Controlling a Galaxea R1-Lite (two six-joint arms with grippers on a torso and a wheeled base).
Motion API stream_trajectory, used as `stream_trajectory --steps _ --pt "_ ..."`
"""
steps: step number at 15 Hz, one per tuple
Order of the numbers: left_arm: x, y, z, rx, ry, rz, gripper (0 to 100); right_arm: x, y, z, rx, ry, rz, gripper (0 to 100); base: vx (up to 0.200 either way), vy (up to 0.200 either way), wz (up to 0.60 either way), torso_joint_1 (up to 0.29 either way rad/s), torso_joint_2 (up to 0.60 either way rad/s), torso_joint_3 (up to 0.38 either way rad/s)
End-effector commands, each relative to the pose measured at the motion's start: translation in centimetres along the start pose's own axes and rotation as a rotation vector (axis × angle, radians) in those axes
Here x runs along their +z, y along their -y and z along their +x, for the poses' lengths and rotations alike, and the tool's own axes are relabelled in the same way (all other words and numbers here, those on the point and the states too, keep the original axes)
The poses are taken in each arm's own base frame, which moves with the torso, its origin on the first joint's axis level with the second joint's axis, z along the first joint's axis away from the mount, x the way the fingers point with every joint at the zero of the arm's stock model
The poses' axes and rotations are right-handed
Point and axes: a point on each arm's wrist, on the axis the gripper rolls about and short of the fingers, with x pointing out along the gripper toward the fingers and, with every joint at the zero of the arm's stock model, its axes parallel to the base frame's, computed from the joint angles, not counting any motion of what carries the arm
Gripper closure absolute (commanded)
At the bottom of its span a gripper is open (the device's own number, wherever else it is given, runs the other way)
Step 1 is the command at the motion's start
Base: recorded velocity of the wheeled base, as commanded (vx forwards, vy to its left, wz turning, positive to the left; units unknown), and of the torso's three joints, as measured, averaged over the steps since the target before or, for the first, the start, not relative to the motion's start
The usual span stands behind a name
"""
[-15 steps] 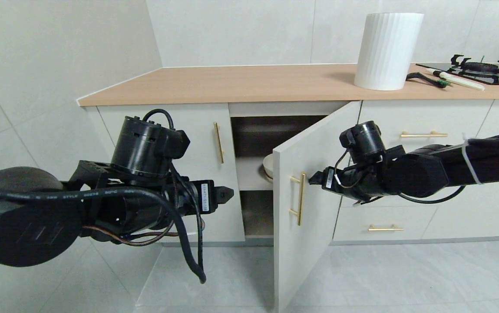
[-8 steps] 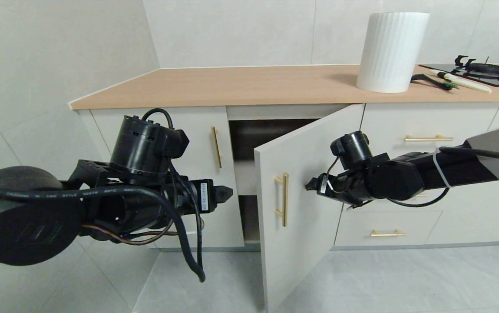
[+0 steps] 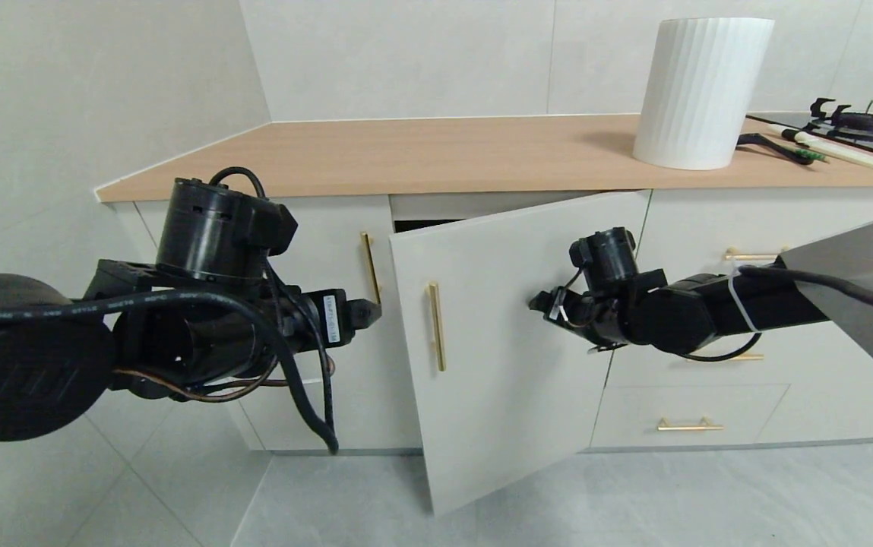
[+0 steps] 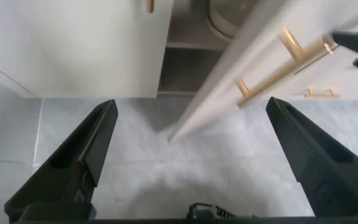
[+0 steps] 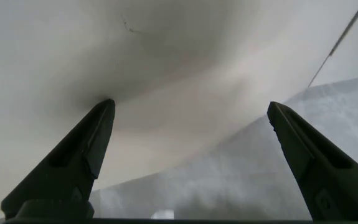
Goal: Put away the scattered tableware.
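Right end effector [image 3: 536, 302]: fingers spread wide, nothing between them. Its tip sits at the outer face of the cabinet door [image 3: 497, 357], on the hinge side of the door's gold handle [image 3: 436, 327]. We cannot tell whether it touches the panel. In the right wrist view, the same end effector [image 5: 190, 104] has the pale door face close in front of it.

Left end effector [image 3: 370, 312]: fingers also spread and empty in the left wrist view [image 4: 191, 102]. It hangs in front of the left-hand cabinet front, near that front's handle [image 3: 367, 266] and apart from the half-open door.

Tableware: in the left wrist view we see a pale bowl [image 4: 223, 14] on the upper shelf inside the cabinet, just behind the door's free edge.

The door stands ajar, with a dark gap along its top left corner under the worktop [image 3: 421, 152]. A white ribbed container [image 3: 702, 91] stands on the worktop, with utensils [image 3: 808, 148] beside it, near the stove grate [image 3: 861, 123]. Drawer fronts lie below at the right.
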Motion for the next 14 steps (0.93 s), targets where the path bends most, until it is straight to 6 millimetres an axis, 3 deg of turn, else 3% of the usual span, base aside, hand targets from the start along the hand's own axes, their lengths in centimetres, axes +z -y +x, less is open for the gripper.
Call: stream_trajectory --steps 1,14 --pt "0.1 0.0 -0.2 -0.001 0.006 -0.003 0 -0.1 -0.1 0.6 -0.007 0.006 0.019 0 0.000 0.000 0.00 0.000 0.00 0.000" --pt "0.0 0.0 0.1 0.000 -0.001 -0.002 0 3.1 0.3 4.4 -0.114 0.236 0.210 0 0.000 0.000 0.00 0.000 0.00 0.000"
